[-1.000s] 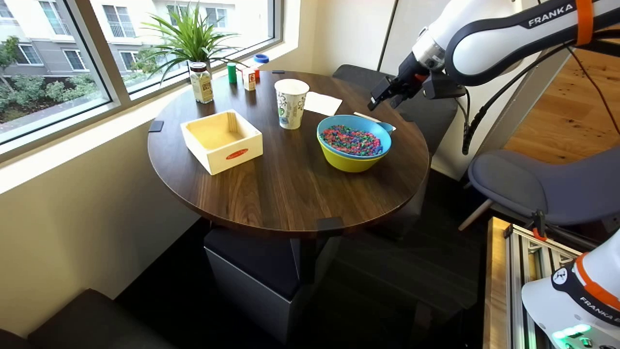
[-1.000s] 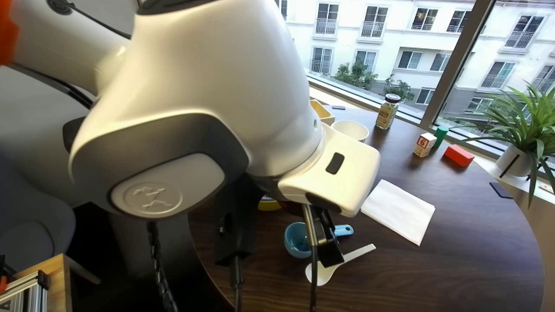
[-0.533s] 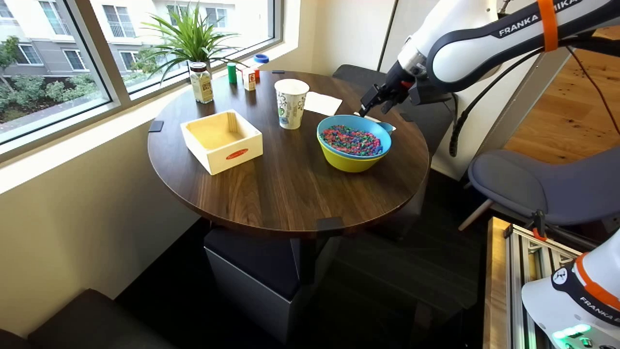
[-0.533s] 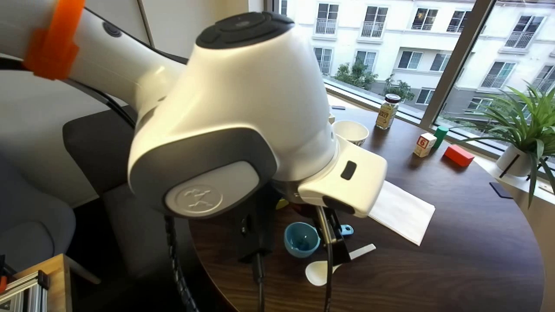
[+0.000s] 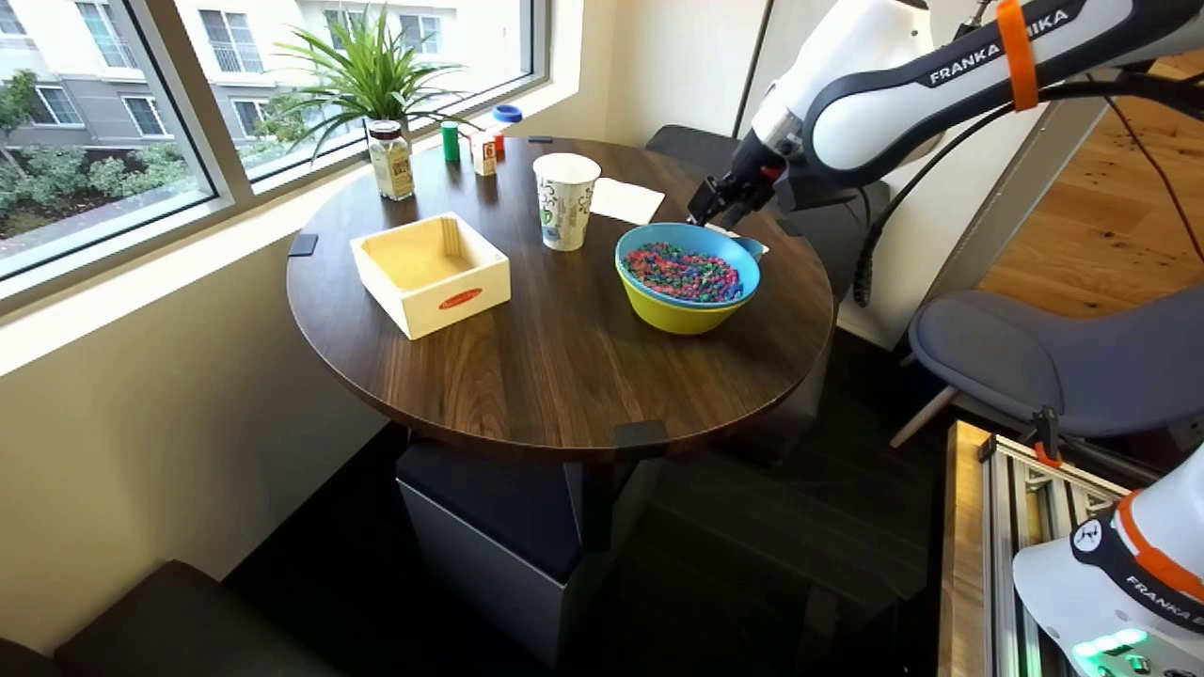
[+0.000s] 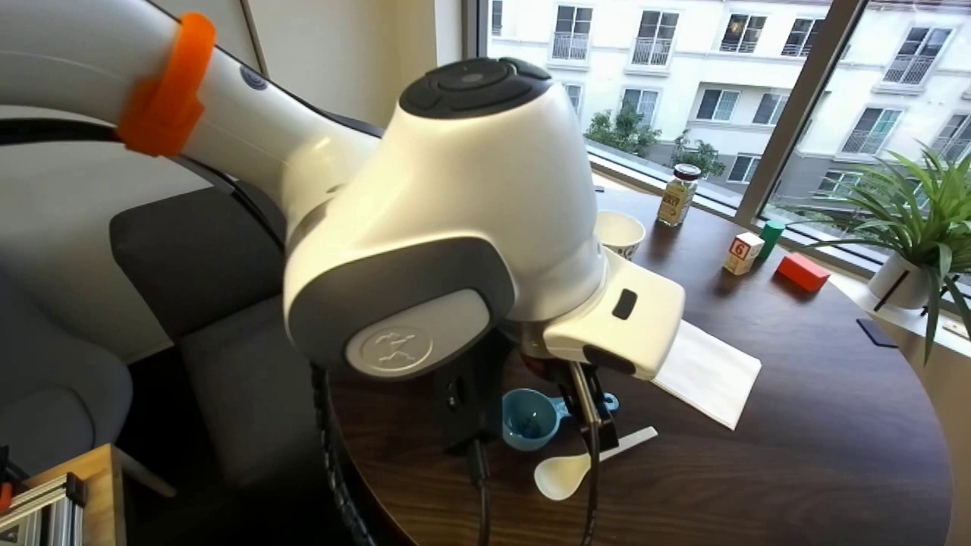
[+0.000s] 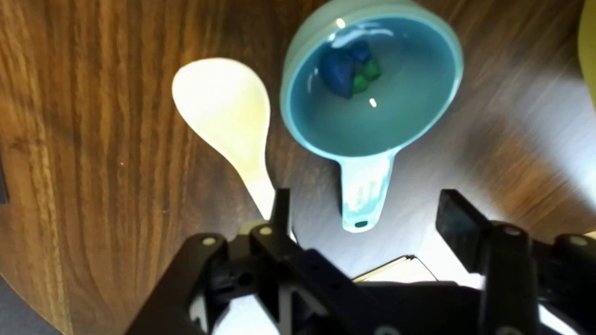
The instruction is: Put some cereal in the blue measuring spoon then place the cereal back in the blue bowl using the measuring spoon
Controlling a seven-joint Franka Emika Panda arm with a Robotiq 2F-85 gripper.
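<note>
The blue measuring spoon (image 7: 365, 186) rests on the table, and a few blue and green cereal pieces (image 7: 340, 74) lie in its cup. My gripper (image 7: 365, 208) is open, its fingers on either side of the spoon's handle with gaps on both sides. In an exterior view the gripper (image 5: 712, 221) hangs low behind the blue bowl (image 5: 687, 233), which sits in a yellow-green one. A heap of multicoloured cereal (image 5: 682, 273) fills the bowl's bottom. The measuring spoon (image 6: 529, 425) also shows under my arm in an exterior view, where the arm hides the bowl.
A white spoon (image 7: 223, 102) lies close beside the measuring spoon, its handle passing under one finger. The yellow-green bowl (image 7: 588, 46) shows at the wrist view's right edge. A paper cup (image 5: 564, 212), a wooden tray (image 5: 461, 303) and a folded napkin (image 6: 709, 371) are on the table.
My arm has come down and forward, bringing the gripper from above the table to low around the measuring spoon's handle. The spoon, bowl and cereal have stayed put.
</note>
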